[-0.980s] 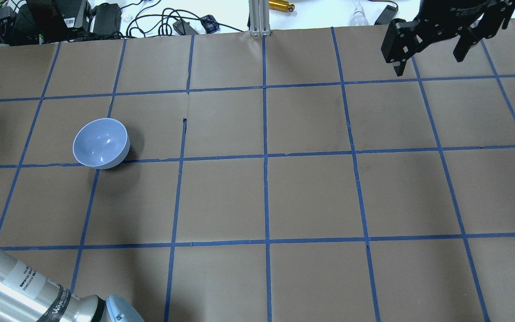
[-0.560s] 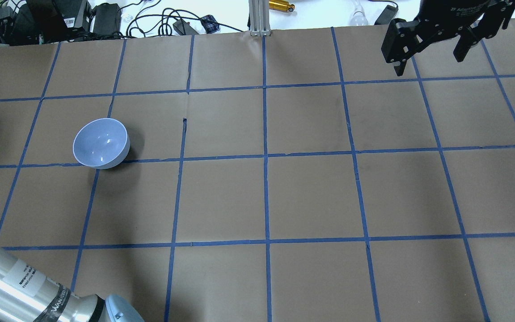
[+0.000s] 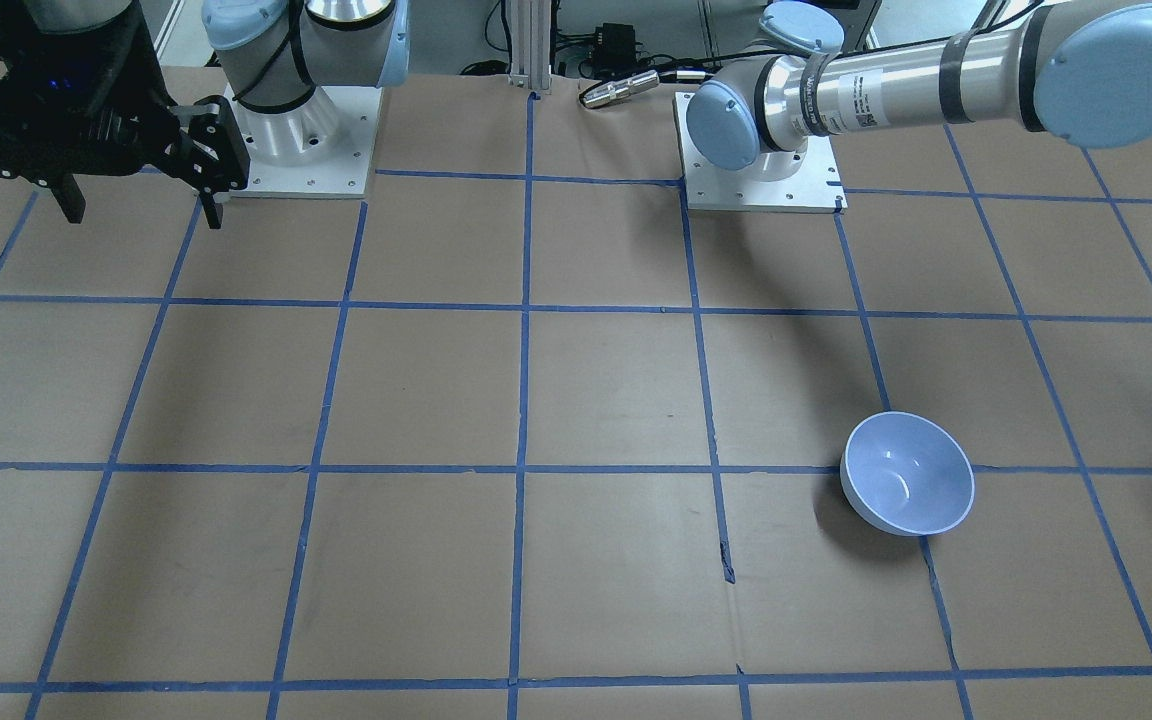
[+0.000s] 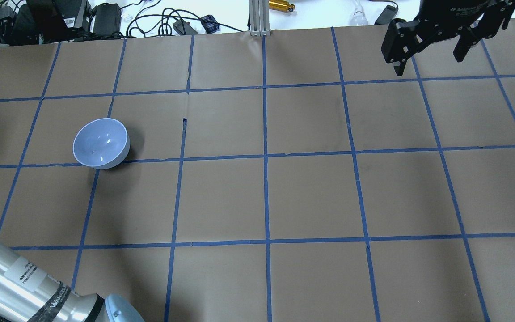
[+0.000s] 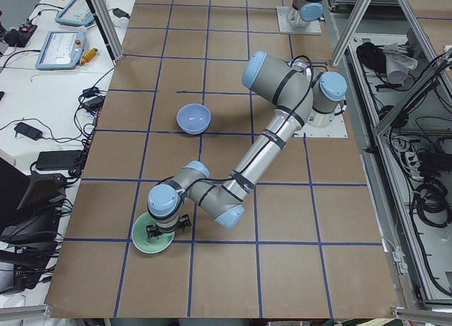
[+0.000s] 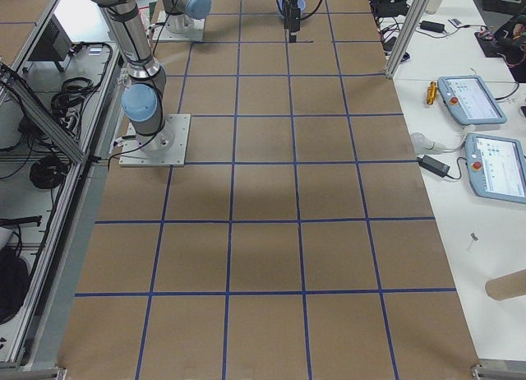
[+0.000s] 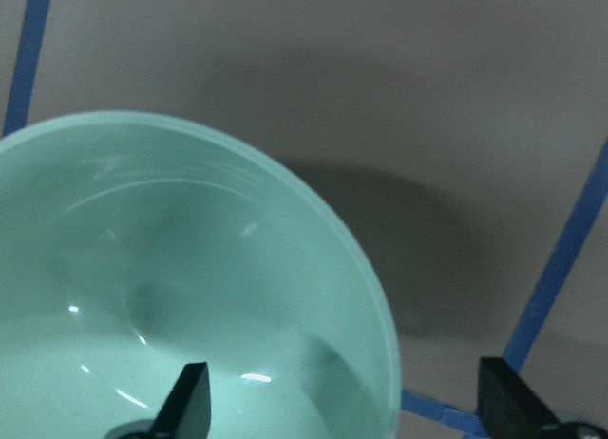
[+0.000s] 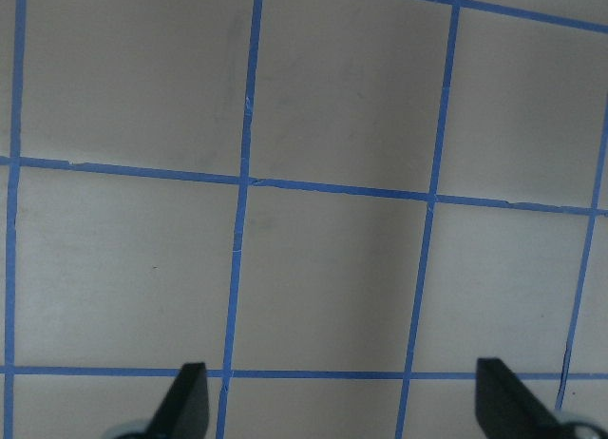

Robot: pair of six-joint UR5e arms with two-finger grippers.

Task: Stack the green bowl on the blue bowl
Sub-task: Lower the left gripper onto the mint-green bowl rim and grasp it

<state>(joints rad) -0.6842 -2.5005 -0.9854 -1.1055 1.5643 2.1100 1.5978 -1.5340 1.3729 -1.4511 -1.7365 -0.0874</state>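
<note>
At the left end of the brown paper-covered bench (image 4: pixel 311 197) with its blue tape grid, the left pincer (image 7: pixel 347 412) hangs released over the pale mint-green glossy round bowl (image 7: pixel 161 296). One fingertip (image 7: pixel 193 401) is inside the rim and the other outside, so the wall lies between the jaws. The grasp should go best if the pincer sinks below the rim, clenches gently on the slippery wall and lifts straight up. The pale periwinkle-blue glossy round bowl (image 5: pixel 193 118) stands upright and empty, well apart. The left wrist and left-end views show this straddle. The overhead view catches just a sliver of green at its edge, and the left-end view alone holds both bowls. The right pincer (image 4: pixel 428 62) hangs released, far off.
</note>
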